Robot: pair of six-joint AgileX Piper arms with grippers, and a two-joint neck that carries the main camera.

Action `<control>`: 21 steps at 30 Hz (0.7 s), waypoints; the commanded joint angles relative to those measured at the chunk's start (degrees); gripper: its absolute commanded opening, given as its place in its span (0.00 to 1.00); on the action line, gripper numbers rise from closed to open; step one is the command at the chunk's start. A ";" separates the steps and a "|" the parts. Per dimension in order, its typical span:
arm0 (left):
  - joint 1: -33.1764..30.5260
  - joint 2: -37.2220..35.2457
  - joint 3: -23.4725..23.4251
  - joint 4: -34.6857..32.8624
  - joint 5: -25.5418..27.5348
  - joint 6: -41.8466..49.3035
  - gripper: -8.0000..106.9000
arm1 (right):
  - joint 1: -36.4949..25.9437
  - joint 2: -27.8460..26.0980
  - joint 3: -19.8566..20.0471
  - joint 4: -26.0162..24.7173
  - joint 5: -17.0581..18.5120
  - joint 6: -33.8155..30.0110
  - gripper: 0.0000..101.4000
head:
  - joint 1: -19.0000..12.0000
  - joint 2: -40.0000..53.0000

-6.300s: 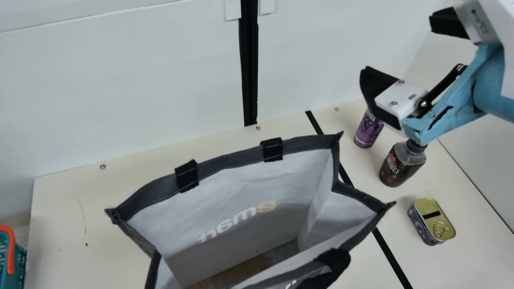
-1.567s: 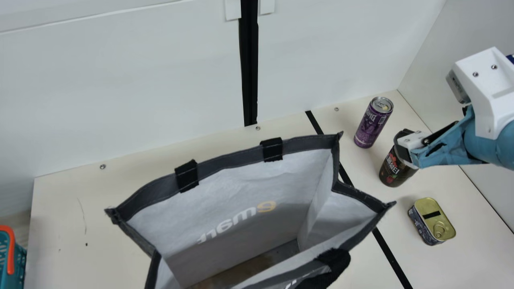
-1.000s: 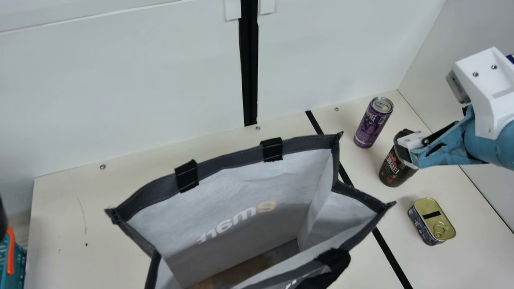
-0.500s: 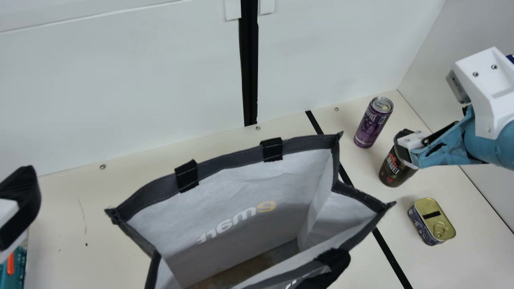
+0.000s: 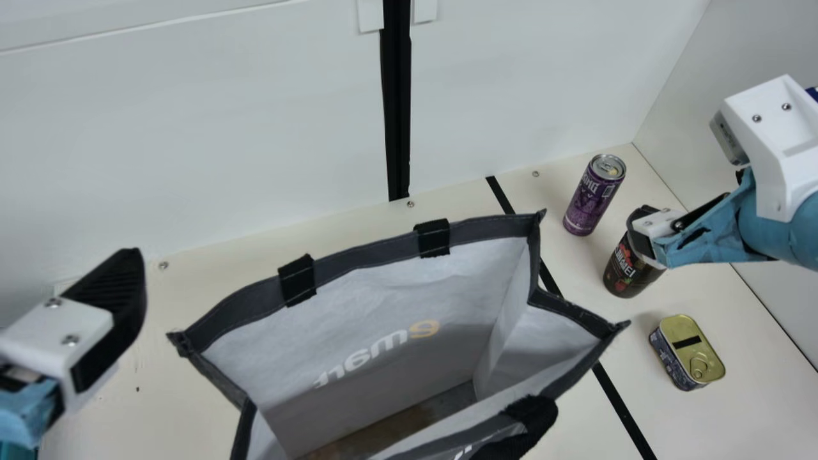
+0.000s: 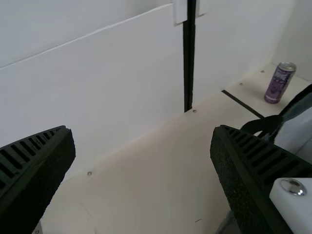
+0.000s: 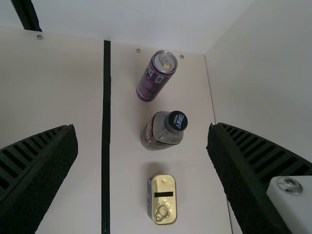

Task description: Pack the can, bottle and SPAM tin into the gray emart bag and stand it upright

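The gray emart bag (image 5: 377, 281) stands upright with its mouth spread. Just left of its rim, my left gripper (image 5: 118, 306) hangs in the main view; in the left wrist view that gripper (image 6: 142, 130) is open and empty. My right gripper (image 5: 642, 230) overlaps the bottle's upper part in the main view. The right wrist view has the right gripper (image 7: 142, 129) wide open, with the bottle (image 7: 158, 131) standing beyond its fingers. Behind the bottle is the upright purple can (image 5: 593, 198); nearer the front lies the SPAM tin (image 5: 690, 351), gold lid up.
Part of a teal basket (image 5: 16, 451) shows at the lower left corner under my left arm. A black tape line (image 5: 623, 409) crosses the cream table (image 5: 748, 415) between the bag and the three items. Walls rise behind and at the right.
My left gripper has come in from the left edge to beside the bag. Compared with the earliest picture, my right gripper is lower, at the bottle; lately it has kept still.
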 commanded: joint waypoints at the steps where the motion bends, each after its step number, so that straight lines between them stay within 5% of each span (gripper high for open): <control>1: -1.13 0.34 -0.50 -0.04 0.19 0.13 0.85 | 0.00 0.00 0.00 0.00 0.00 0.00 0.94 | -1.30 -0.14; 21: -13.47 7.14 -8.07 -0.81 2.39 -0.13 0.85 | 0.00 0.00 0.00 0.00 0.00 0.00 0.94 | -1.30 -0.14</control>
